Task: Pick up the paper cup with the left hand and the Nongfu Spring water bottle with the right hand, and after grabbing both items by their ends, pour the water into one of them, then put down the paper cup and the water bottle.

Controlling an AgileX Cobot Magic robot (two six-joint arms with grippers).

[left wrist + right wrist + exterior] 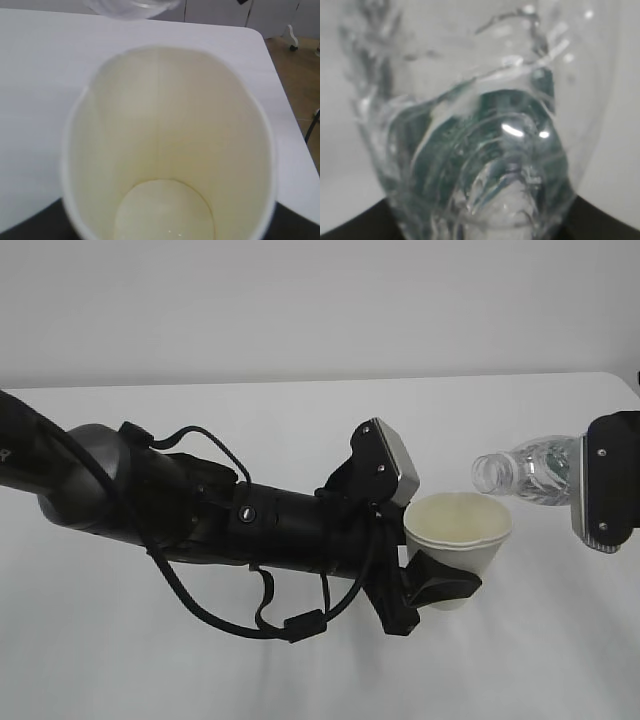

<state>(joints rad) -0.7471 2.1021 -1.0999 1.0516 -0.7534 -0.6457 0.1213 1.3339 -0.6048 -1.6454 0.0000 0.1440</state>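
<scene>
A white table (300,680) spans the exterior view. Behind the table stands a plain pale wall (300,300). In the left wrist view, brown floor (300,85) lies right of the table's rounded corner, with white panels (220,12) beyond the table's far edge.

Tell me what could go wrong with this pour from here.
1. The bottle lies nearly level with its mouth near the cup rim, not clearly over it; water could land on the table.
2. The left gripper squeezes the cup oval, so it could buckle.
3. The right gripper holds only the bottle's base; it might slip.
</scene>
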